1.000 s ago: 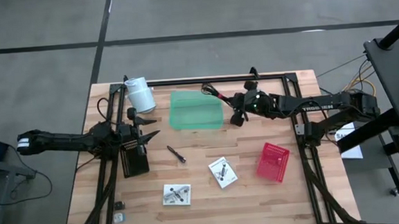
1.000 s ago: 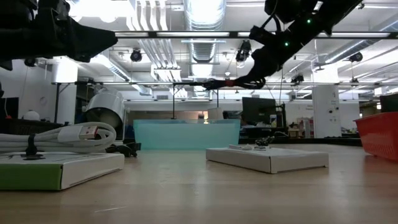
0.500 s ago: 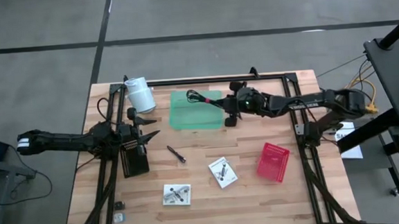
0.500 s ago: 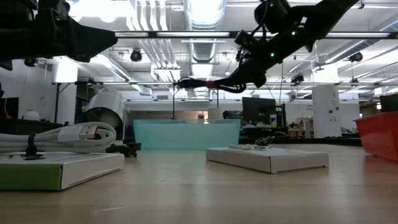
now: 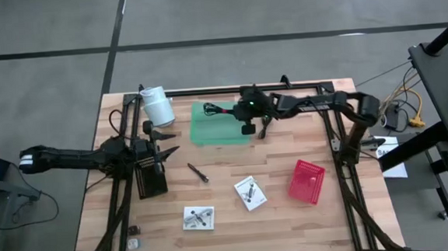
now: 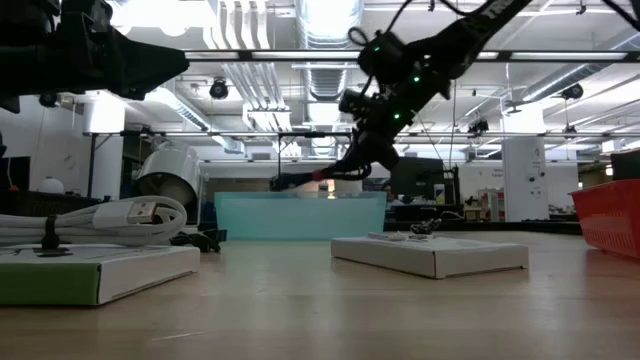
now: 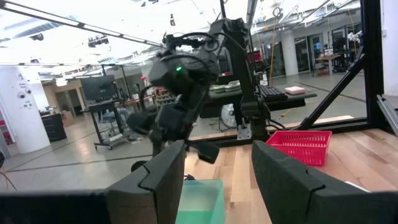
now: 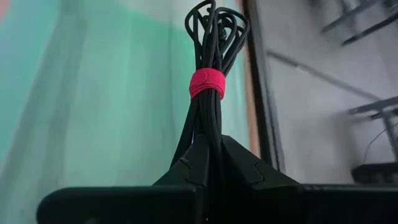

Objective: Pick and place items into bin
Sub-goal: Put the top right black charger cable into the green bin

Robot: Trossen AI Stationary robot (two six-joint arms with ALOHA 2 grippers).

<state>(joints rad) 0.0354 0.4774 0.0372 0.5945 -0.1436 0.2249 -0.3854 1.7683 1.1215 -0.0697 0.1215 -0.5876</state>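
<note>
My right gripper (image 5: 231, 109) hangs over the far part of the green bin (image 5: 220, 129), shut on a coiled black cable bundle (image 5: 212, 108) tied with a red strap (image 8: 207, 83). A thin dark pen-like tool (image 5: 198, 172) and two white packets (image 5: 250, 192) (image 5: 198, 218) lie flat on the wooden table. My left gripper (image 5: 169, 142) waits open at the table's left, with nothing between its fingers (image 7: 161, 177). My right gripper pinches one end of the cable bundle (image 8: 208, 134) between its two fingers (image 8: 186, 163). It comes from the table's right, slanting down. The bundle sticks out ahead along the fingers, clear above the bin (image 6: 300, 215), its free loops (image 6: 285, 183) lowest.
A white cylindrical roll (image 5: 157, 105) stands at the far left by the bin. A red basket (image 5: 306, 180) lies at the right, a black box (image 5: 151, 179) in front of my left gripper. Small bits (image 5: 133, 231) lie at the near left corner.
My right gripper has gone toward the table's left edge and down, rolling its wrist, and carried the cable bundle from beside the bin's right end to over the bin. The bundle now slants downward instead of lying nearly level.
</note>
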